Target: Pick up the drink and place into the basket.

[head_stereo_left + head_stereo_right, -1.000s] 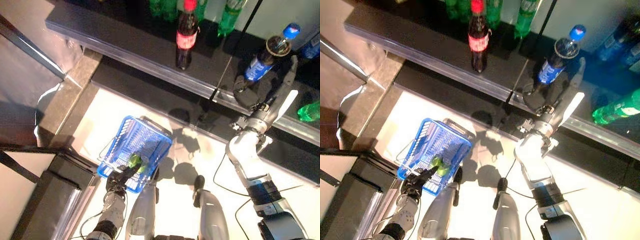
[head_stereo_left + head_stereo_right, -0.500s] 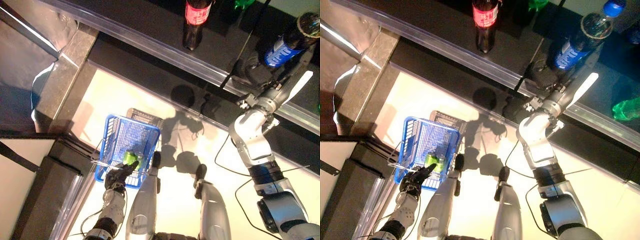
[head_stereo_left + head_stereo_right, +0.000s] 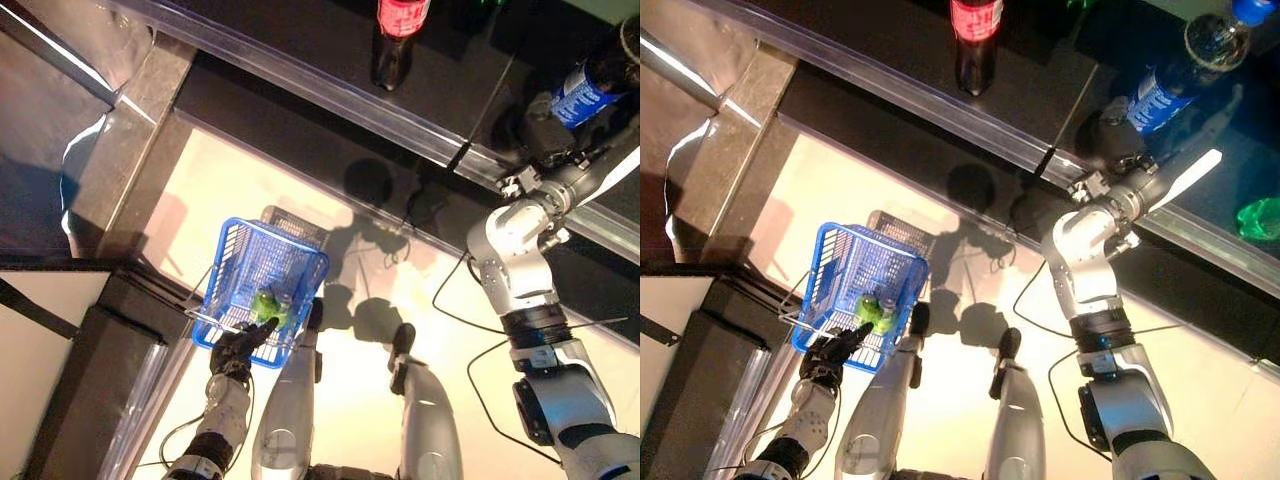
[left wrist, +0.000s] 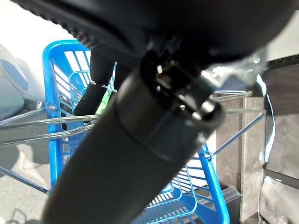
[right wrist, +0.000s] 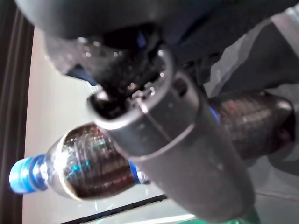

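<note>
The drink is a dark cola bottle with a blue label (image 3: 583, 88) and blue cap (image 5: 21, 175), tilted on the black shelf at the upper right. My right hand (image 3: 545, 112) is open at its lower part, and its thumb (image 5: 177, 154) lies across the bottle (image 5: 88, 161). At the lower left the blue wire basket (image 3: 268, 252) hangs above the pale floor. My left hand (image 3: 238, 348) is shut on its metal handle (image 4: 56, 122). A green item (image 3: 266, 303) lies in the basket by that hand.
A cola bottle with a red label (image 3: 398, 38) stands further left on the black shelf (image 3: 300, 60). A green bottle (image 3: 1260, 216) lies at the right edge. A dark cabinet (image 3: 90, 380) stands close to the left of the basket.
The whole picture has shifted, so the camera moved. My right hand stays open by the blue-labelled bottle with its arm more bent. The left hand still holds the basket handle.
</note>
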{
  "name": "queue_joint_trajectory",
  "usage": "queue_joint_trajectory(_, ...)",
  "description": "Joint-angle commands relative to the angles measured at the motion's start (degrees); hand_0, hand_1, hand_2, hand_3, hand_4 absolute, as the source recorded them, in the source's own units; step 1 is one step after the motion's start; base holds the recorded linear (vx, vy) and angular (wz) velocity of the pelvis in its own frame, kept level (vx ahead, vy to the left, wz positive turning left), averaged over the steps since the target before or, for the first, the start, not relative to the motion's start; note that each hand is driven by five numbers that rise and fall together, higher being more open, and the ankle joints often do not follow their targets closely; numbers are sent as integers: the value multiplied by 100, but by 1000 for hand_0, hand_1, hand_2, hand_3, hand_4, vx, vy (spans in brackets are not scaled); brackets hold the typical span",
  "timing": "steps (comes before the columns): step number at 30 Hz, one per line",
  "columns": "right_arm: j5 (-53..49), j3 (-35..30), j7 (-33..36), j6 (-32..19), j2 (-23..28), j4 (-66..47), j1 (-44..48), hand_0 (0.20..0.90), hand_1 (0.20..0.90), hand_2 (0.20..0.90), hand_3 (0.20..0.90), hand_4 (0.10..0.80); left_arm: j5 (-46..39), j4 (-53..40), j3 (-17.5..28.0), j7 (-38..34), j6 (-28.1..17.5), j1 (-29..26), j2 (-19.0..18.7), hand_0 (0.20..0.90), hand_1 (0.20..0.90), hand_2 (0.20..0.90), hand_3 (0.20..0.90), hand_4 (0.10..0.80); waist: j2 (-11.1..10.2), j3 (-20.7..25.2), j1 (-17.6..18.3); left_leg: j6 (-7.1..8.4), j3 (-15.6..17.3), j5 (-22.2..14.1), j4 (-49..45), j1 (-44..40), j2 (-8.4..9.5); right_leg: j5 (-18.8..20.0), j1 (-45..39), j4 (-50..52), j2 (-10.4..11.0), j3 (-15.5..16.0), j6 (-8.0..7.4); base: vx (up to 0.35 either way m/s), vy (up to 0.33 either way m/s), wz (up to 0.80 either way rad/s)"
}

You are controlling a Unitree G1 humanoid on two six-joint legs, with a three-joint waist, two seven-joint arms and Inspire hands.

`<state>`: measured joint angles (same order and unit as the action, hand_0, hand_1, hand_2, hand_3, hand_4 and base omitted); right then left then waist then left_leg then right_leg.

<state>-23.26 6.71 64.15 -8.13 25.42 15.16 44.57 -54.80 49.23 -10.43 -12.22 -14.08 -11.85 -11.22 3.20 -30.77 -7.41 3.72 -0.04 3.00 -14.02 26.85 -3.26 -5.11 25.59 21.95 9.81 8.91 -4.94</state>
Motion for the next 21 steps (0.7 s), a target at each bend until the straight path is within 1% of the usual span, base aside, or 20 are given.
queue_joint_trajectory(1, 248, -232, 114, -457, 826, -411, 841, 900, 900, 900, 900, 800, -24, -192, -200, -37, 2, 512, -72, 300, 300, 300, 200, 100, 28, 98, 15, -182, -160, -204, -289, 49, 76, 439, -39, -358, 61, 139, 203, 0, 0, 0)
queue_joint_trajectory(4, 170, -183, 13, -386, 933, -282, 1031, 900, 900, 900, 900, 800, -40, -194, -230, -6, 21, 532, -94, 300, 300, 300, 200, 100, 58, 98, 1, -185, -165, -197, -295, 60, 92, 436, -25, -345, 68, 146, 215, 1, -7, -3)
queue_joint_trajectory(9, -386, -65, -342, -546, 1114, 243, 1382, 900, 900, 900, 900, 800, -64, -200, -244, 77, 78, 544, -147, 300, 300, 300, 200, 100, 103, 98, -37, -188, -170, -192, -293, 40, 116, 417, -27, -324, 82, 151, 235, 0, 0, 0)
queue_joint_trajectory(14, -681, 25, -630, -640, 1288, 684, 1685, 900, 900, 900, 900, 800, -93, -252, -291, 79, 115, 557, -216, 300, 300, 300, 200, 100, 135, 98, -84, -186, -196, -185, -300, 81, 135, 404, -1, -303, 94, 173, 235, 0, 0, 0)
queue_joint_trajectory(20, -733, 170, -707, -473, 1447, 892, 2022, 900, 900, 900, 900, 800, -149, -308, -310, 81, 183, 562, -281, 300, 300, 300, 200, 100, 171, 98, -105, -193, -192, -184, -281, 79, 164, 382, 46, -255, 116, 162, 236, 0, 0, 0)
queue_joint_trajectory(21, -706, 178, -706, -437, 1476, 954, 2070, 700, 700, 700, 667, 567, -153, -327, -313, 75, 194, 565, -284, 300, 300, 300, 200, 100, 176, 98, -109, -196, -190, -189, -279, 77, 168, 375, 58, -238, 122, 157, 234, 0, 0, 0)
